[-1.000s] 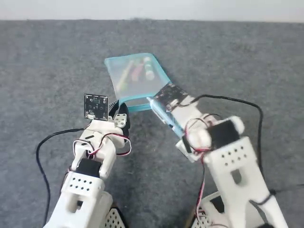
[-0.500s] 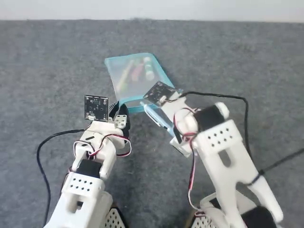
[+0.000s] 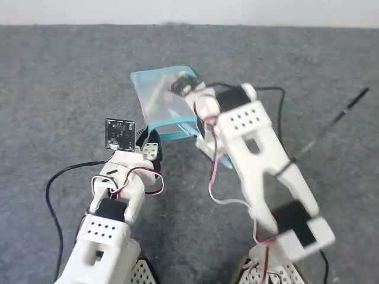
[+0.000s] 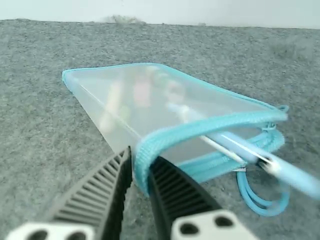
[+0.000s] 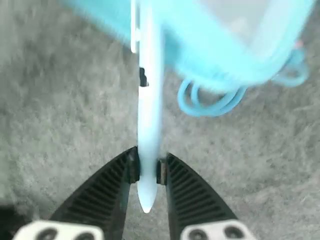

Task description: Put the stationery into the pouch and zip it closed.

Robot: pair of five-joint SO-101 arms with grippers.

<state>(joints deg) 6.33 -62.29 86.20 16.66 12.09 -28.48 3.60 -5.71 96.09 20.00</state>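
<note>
as left pincer (image 4: 139, 159) nips pouch (image 4: 145, 102), right pincer (image 5: 148, 164) (clamped) holds pen (image 5: 150, 100)

The pouch (image 3: 141, 83) lies far on the table (image 3: 59, 71), with stationery (image 3: 155, 96) inside. The left gripper (image 4: 137, 159) pinches its near rim. Right of it, the right gripper (image 5: 148, 167) holds the pen (image 5: 149, 115), whose far end is inside the mouth.

Nothing legible to call here: the pouch (image 4: 125, 112) shows no word, number or sign, and the pen (image 5: 149, 100) is just as blank. The small dark board (image 3: 119, 134) on an arm carries specks too small to read.
</note>
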